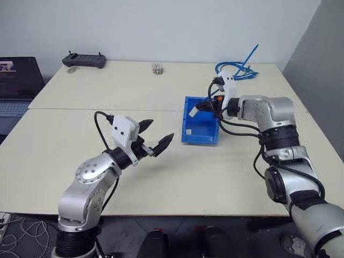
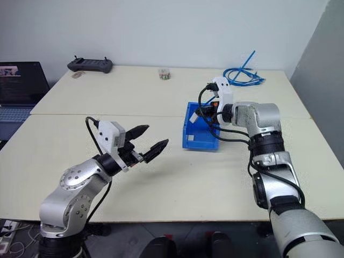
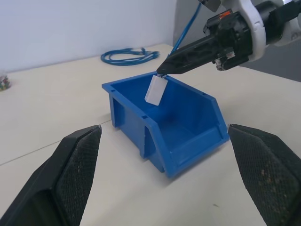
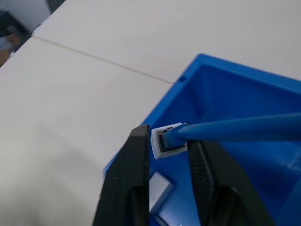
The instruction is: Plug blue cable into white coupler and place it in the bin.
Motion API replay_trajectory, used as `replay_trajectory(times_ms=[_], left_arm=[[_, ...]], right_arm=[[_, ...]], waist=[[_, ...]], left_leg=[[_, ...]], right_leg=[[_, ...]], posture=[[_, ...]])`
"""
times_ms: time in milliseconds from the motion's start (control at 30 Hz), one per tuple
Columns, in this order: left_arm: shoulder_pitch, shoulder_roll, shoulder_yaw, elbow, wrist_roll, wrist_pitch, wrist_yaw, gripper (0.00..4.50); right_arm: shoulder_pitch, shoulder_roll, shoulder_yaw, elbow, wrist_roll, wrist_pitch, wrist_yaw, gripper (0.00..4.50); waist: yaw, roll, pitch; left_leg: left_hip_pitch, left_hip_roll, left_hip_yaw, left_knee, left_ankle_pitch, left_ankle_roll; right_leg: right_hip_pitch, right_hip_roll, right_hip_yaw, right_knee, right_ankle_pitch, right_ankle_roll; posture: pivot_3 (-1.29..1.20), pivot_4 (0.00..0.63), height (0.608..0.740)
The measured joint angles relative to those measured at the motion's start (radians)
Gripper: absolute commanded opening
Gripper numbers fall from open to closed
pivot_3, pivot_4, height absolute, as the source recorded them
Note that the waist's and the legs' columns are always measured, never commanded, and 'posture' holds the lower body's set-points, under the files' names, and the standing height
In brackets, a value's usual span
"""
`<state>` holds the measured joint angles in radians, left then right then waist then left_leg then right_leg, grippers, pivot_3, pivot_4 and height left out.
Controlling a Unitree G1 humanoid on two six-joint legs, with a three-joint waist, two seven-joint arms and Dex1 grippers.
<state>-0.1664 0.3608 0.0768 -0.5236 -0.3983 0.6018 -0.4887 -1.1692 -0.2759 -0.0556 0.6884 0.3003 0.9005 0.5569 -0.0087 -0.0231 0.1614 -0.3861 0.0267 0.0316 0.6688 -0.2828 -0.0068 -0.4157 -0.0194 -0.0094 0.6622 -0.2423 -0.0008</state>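
Right gripper (image 4: pixel 169 155) over the bin (image 3: pixel 188 136), fingers narrowly apart around the white coupler (image 4: pixel 165 140) with the blue cable (image 4: pixel 244 128) plugged in, left gripper (image 1: pixel 156 134) spread wide, empty, above the table (image 1: pixel 215 177)

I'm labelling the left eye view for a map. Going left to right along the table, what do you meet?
Open dark laptop → black handheld controller → left gripper, open → bright blue plastic bin → coiled bundle of blue cables.
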Motion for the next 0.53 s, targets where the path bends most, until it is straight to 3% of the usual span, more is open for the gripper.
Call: replay_trajectory(times_ms=[267, 367, 533], left_arm=[[0.004, -0.035, -0.046, -0.011, 0.028, 0.001, 0.081, 4.50], [-0.019, -0.051, -0.035, 0.030, 0.039, 0.001, 0.123, 4.50], [-0.051, -0.061, -0.002, 0.109, 0.073, 0.001, 0.197, 4.50]], right_arm=[[-0.042, -0.016, 0.002, 0.163, -0.067, -0.140, -0.033, 3.99], [-0.025, -0.066, 0.014, 0.107, -0.079, -0.127, -0.004, 3.99], [0.160, -0.171, 0.032, -0.272, -0.046, -0.019, 0.058, 3.99]], waist=[[0.000, 0.000, 0.000], [0.004, 0.000, 0.000], [0.007, 0.000, 0.000]], left_leg=[[-0.005, 0.001, 0.000, -0.003, 0.000, 0.000], [-0.006, 0.000, -0.001, -0.002, 0.000, 0.000], [-0.008, 0.001, -0.002, -0.003, 0.000, 0.000]], right_leg=[[-0.006, 0.000, 0.000, 0.000, 0.000, 0.000], [-0.006, 0.000, -0.001, 0.000, 0.000, 0.000], [-0.006, -0.001, -0.002, -0.002, 0.000, 0.000]], posture=[[0.00, 0.150, 0.740], [0.00, 0.150, 0.740], [0.00, 0.150, 0.740]])
